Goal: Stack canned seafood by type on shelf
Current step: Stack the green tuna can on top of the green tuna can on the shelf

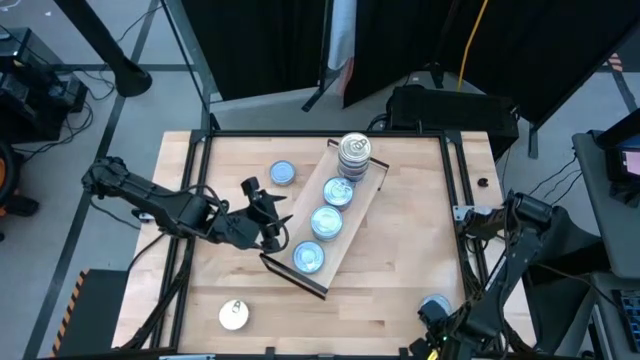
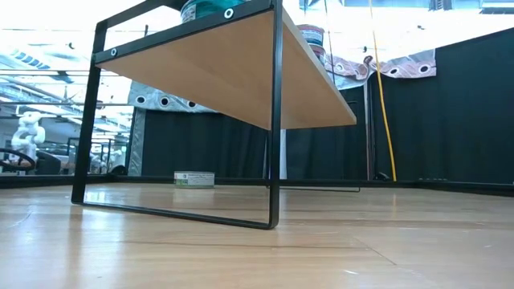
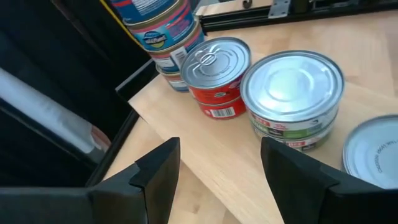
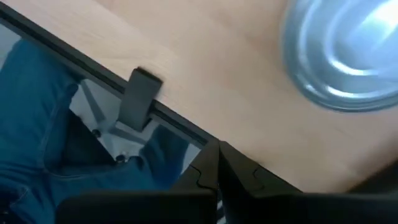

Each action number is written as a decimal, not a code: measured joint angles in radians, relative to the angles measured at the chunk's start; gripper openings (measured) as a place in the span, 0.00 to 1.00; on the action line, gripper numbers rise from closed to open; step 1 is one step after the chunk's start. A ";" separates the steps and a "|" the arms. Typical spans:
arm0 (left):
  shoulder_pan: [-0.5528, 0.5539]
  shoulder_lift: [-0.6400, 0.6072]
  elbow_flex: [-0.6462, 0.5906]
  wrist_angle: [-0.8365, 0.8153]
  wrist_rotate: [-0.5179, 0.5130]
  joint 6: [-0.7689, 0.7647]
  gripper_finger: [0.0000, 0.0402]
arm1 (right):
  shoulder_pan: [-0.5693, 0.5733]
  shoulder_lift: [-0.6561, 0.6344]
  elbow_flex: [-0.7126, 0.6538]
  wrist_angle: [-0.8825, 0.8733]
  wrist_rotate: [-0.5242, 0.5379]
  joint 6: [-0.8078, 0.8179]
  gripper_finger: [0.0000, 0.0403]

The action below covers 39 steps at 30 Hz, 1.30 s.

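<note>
Left wrist view, near to far: left gripper [image 3: 214, 171] empty, fingers spread, just beside shelf [image 3: 249, 155] edge, apparently lined up on a stack. Beyond: green-labelled tin stack [image 3: 292, 99], red-labelled tin stack [image 3: 214, 78], then taller blue-labelled stack [image 3: 165, 31], grouped by label, presumably sorted already. From above: loose tin [image 1: 283, 173] behind left arm, loose tin [image 1: 233, 316] at near edge, both off shelf, likely awaiting pickup. Right gripper [image 4: 214, 180] clenched, moving at table's near right corner beside blue-topped tin [image 4: 348, 53].

The labels on the tins [image 3: 214, 78] show print, but none of it can be read.
</note>
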 joint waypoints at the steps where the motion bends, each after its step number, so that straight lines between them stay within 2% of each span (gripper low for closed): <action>1: -0.001 0.000 0.000 0.000 0.000 0.007 0.56 | 0.000 0.010 0.000 0.014 0.000 0.004 0.00; 5: 0.000 0.000 0.000 -0.001 0.000 0.017 0.56 | 0.010 0.040 0.000 0.000 0.006 0.023 0.00; 16: -0.015 0.000 0.000 -0.093 0.007 -0.019 0.56 | 0.031 0.052 0.000 -0.200 -0.042 0.053 0.00; 24: -0.055 0.000 0.000 -0.115 0.009 -0.039 0.56 | 0.017 0.083 0.000 -0.211 -0.081 0.053 0.00; 39: -0.064 0.000 0.000 -0.113 0.008 -0.047 0.56 | 0.017 0.099 0.003 -0.236 -0.076 0.047 0.00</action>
